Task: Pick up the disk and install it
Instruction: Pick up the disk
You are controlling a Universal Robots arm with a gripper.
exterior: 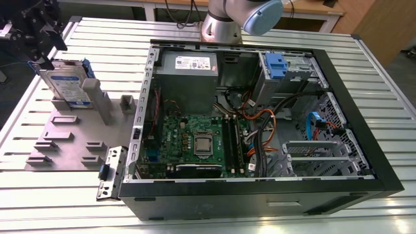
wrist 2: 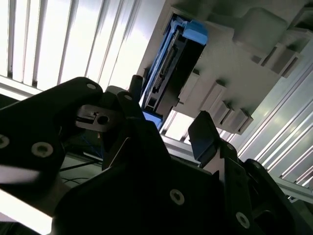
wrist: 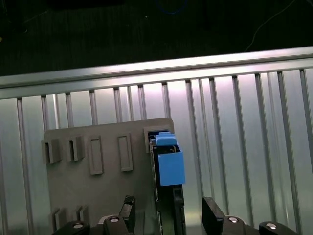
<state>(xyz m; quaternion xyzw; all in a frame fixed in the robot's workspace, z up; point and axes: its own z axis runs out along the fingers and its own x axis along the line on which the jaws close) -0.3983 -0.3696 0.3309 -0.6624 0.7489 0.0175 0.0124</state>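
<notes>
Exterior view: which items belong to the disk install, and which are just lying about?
Job:
- disk, on edge in the grey holder plate
- gripper, open, straddling the disk without touching it
- open computer case

Lying about:
- grey bracket by the case corner
- cables behind the table

In the exterior view, an open computer case [exterior: 260, 195] is lying on a slatted metal table [exterior: 58, 204]. Inside it, a grey power supply [exterior: 188, 66] is sitting at eleven o'clock and a green motherboard [exterior: 195, 131] at seven, with orange cables [exterior: 260, 115] trailing at the board's three o'clock. A grey fixture plate [exterior: 71, 141] is resting at the case's nine o'clock.
</notes>
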